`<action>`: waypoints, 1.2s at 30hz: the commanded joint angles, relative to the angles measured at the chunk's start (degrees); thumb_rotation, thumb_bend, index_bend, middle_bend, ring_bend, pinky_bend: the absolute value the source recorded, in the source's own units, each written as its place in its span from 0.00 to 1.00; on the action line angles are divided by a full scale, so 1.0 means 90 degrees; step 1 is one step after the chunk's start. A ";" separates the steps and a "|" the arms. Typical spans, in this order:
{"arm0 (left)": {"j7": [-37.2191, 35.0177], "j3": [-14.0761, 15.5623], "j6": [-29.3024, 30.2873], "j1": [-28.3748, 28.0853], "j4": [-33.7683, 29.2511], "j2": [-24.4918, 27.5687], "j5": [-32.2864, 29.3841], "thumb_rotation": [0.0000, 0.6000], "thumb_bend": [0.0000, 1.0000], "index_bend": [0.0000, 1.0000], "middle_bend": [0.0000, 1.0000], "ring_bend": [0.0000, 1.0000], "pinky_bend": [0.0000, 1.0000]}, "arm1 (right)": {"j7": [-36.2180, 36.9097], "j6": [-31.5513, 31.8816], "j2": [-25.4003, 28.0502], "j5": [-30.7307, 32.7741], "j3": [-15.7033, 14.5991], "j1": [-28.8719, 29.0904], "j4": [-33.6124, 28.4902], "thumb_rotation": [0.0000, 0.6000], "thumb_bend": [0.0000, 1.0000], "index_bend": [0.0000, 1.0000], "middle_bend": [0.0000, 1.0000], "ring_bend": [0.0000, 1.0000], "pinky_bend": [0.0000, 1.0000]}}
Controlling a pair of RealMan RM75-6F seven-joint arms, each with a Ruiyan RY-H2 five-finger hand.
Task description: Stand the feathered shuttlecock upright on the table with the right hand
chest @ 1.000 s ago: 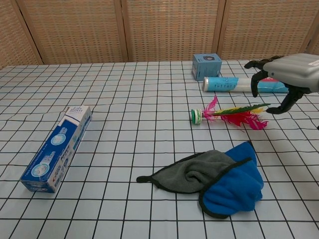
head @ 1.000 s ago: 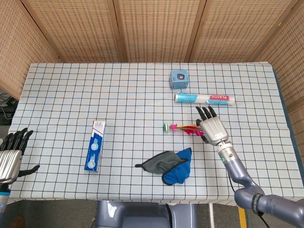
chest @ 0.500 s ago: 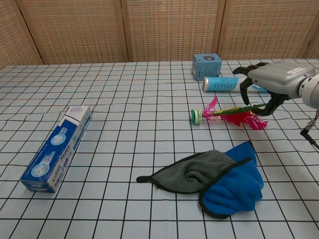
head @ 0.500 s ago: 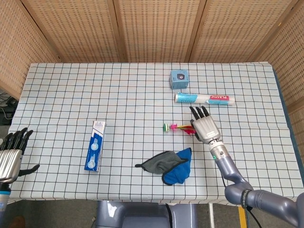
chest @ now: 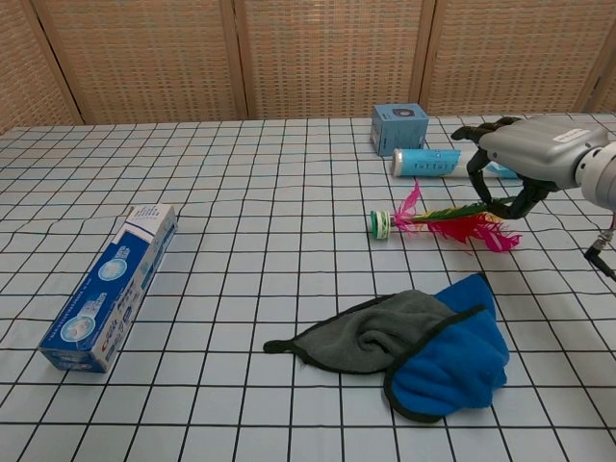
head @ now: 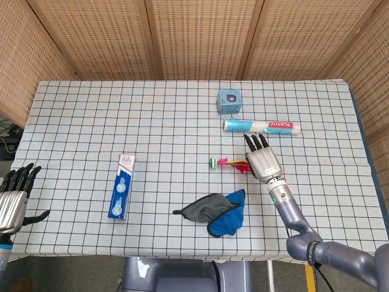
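Flat-lying feathered shuttlecock [chest: 438, 220], pink plumes, metallic right robot hand [chest: 525, 154] above

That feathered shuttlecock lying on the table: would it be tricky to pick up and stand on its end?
Probably. The shuttlecock looks light, and its thin feathers would likely bend under the right hand poised over them. Its small round base seems narrow, so once upright it may tip easily, and on its side it could roll.
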 commanded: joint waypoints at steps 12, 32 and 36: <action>-0.0110 0.0055 0.0043 0.0014 -0.0040 0.0057 0.0112 1.00 0.00 0.00 0.00 0.00 0.00 | -0.0468 0.0727 0.1248 -0.0992 -0.0161 -0.0072 -0.1206 1.00 0.66 0.74 0.11 0.00 0.00; -0.0209 0.0117 0.0113 0.0047 -0.0063 0.0105 0.0242 1.00 0.00 0.00 0.00 0.00 0.00 | -0.1295 0.0837 0.1725 -0.1419 -0.0463 -0.0128 -0.1570 1.00 0.64 0.77 0.12 0.00 0.00; -0.0229 0.0114 0.0119 0.0048 -0.0054 0.0109 0.0242 1.00 0.00 0.00 0.00 0.00 0.00 | -0.1327 0.0917 0.1499 -0.1639 -0.0642 -0.0195 -0.1569 1.00 0.64 0.77 0.12 0.00 0.00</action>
